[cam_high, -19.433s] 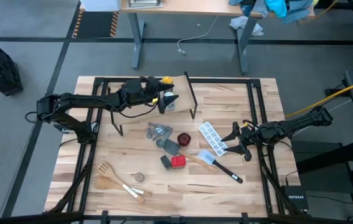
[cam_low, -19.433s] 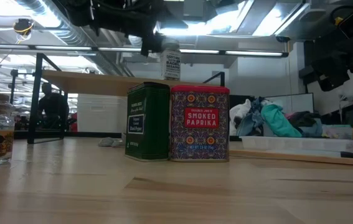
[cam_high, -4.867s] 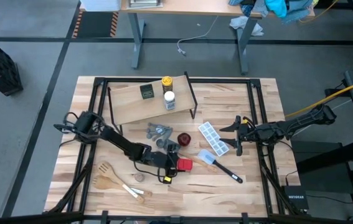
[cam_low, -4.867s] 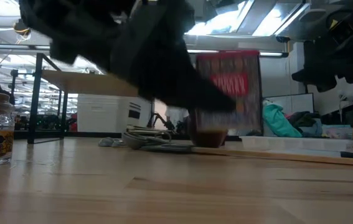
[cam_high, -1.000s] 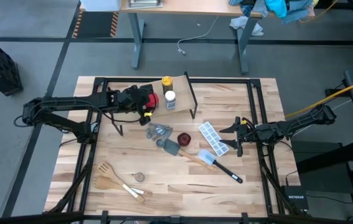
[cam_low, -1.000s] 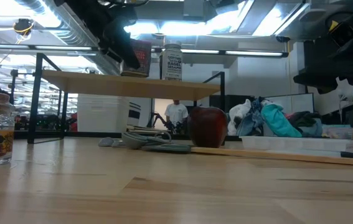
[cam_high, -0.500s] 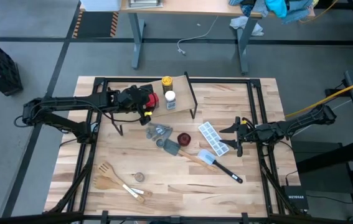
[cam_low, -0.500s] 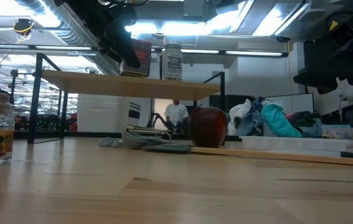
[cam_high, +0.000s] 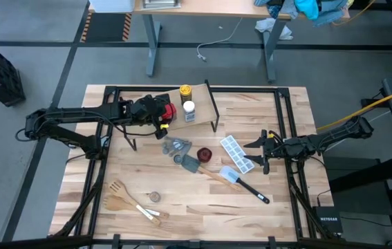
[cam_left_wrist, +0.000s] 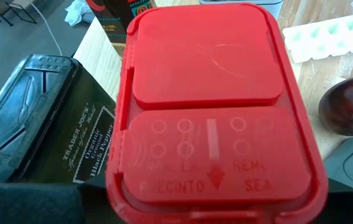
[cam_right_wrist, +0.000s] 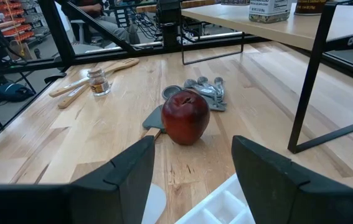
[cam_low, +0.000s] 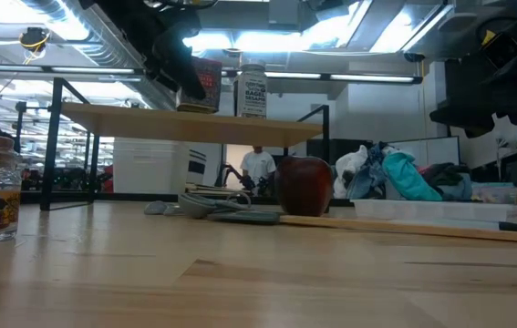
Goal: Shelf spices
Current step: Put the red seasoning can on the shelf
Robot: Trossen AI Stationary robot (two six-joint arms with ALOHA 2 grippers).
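Observation:
The shelf (cam_high: pixel 204 105) stands at the table's far side, a light plank on black legs. On it are the white-capped jar (cam_high: pixel 188 109) and the yellow-capped jar (cam_high: pixel 185 90). My left gripper (cam_high: pixel 161 112) reaches over the plank from the left, shut on the red square tin (cam_high: pixel 170 111). The dark grey tin (cam_left_wrist: pixel 42 134) stands right beside the red one in the left wrist view. The tiny jar (cam_high: pixel 153 197) stands on the tabletop near the front. My right gripper (cam_high: pixel 260 152) hovers open at the table's right, touching nothing. My left gripper pinches the red tin between its two fingers, by two opposite side walls below the lid (cam_left_wrist: pixel 207 106). It comes slanting down from the table's left. The tin (cam_low: pixel 207 84) is upright with its base at the plank; whether it rests there I cannot tell.
In front of the shelf lie grey measuring spoons (cam_high: pixel 176 146), a round dark-red apple (cam_high: pixel 204 153), a white ice tray (cam_high: pixel 236 152), a spatula (cam_high: pixel 245 182) and wooden utensils (cam_high: pixel 132 201). A person (cam_low: pixel 258 165) stands in the room beyond.

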